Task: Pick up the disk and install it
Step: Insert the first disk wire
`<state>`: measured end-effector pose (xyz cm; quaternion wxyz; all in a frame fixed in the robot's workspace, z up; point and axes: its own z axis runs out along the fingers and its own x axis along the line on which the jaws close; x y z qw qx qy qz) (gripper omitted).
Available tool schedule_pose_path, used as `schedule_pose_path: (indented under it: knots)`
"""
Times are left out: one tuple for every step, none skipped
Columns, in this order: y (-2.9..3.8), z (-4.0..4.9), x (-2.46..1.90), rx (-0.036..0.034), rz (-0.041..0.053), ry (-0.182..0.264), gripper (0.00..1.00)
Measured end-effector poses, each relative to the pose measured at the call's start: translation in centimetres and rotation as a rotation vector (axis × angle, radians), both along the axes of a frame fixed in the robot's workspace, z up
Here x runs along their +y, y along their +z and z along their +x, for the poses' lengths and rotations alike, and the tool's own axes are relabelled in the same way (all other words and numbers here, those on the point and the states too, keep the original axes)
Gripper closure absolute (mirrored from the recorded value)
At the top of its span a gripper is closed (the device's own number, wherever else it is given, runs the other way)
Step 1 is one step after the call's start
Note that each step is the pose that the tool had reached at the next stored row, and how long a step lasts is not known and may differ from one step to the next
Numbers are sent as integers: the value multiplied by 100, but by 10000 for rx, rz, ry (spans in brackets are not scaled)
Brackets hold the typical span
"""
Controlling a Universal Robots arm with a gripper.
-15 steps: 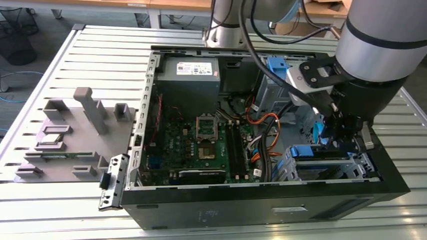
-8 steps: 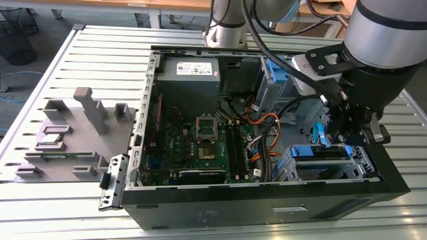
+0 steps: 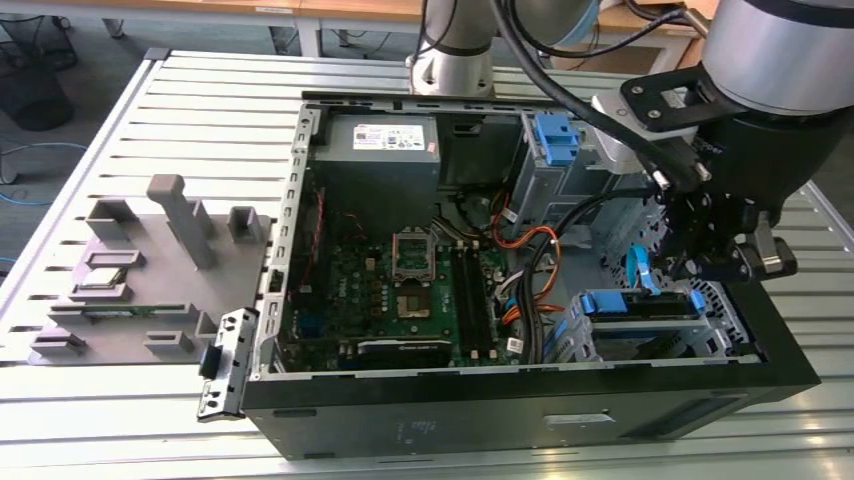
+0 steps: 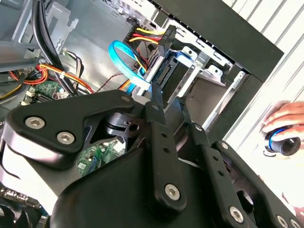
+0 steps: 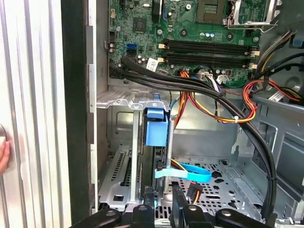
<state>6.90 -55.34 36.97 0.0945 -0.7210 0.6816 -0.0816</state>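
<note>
The disk (image 3: 638, 304) is sat in the drive cage (image 3: 723, 315) at the PC case's (image 3: 534, 420) corner, on the exterior view's right, blue carrier edge up. It's probably slotted that way so the connectors face the cables. The claw (image 3: 705, 268) is hung just above it, spread a little, nothing pinched. A blue SATA cable (image 5: 183, 174) beside the cage is made out properly in the first wrist view, and a person's hand (image 4: 285, 126) outside the case is caught in the second wrist view.

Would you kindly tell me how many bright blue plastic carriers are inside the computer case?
2. The far carrier sits in the far cage near the arm's base; the near carrier sits in the near cage below the gripper. More may be hidden.
</note>
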Motion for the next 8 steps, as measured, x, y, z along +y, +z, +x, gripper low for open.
schedule_pose_path:
  knots:
    - [0,0,0,0,0,0,70]
    - [1,0,0,1,-2,0,70]
    - [1,0,0,10,-3,1,70]
    - [1,3,0,102,-4,1,70]
    - [0,9,0,282,-4,0,70]
    - [-1,19,0,471,-4,0,70]
    - [-2,29,0,652,-3,0,70]
    - [-3,39,0,831,-3,1,70]
